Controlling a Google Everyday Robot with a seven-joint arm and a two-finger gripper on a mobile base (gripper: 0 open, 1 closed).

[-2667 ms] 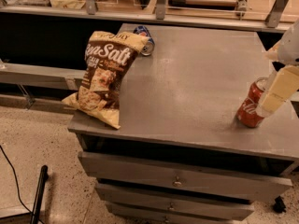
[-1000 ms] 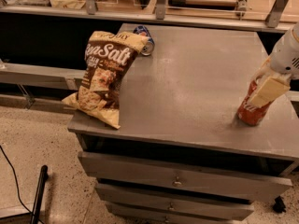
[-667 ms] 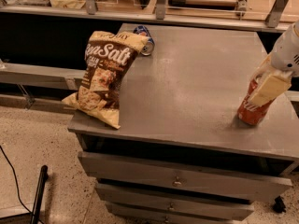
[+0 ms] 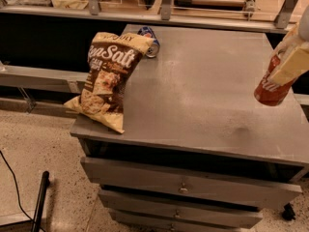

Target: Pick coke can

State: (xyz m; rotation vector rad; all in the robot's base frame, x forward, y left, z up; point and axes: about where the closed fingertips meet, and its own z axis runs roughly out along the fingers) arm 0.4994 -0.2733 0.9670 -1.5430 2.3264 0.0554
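Pincer (image 4: pixel 287 67) at right edge of view, closed around can (image 4: pixel 269 90). Can held clear above right part of surface (image 4: pixel 207 76), long axis tilted, top leaning up-right into pincer. Next, likely, only straight lift.

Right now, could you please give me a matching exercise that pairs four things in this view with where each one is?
Things:
1. coke can
2. chip bag
3. blue can
4. gripper

Places:
A. behind the bag's top, near the far edge of the table
B. along the table's left edge, one corner overhanging
C. at the right edge of the view, jaws closed on a can
D. tilted, held just above the table's right side

Pairs: 1-D, 2-B, 3-A, 4-C
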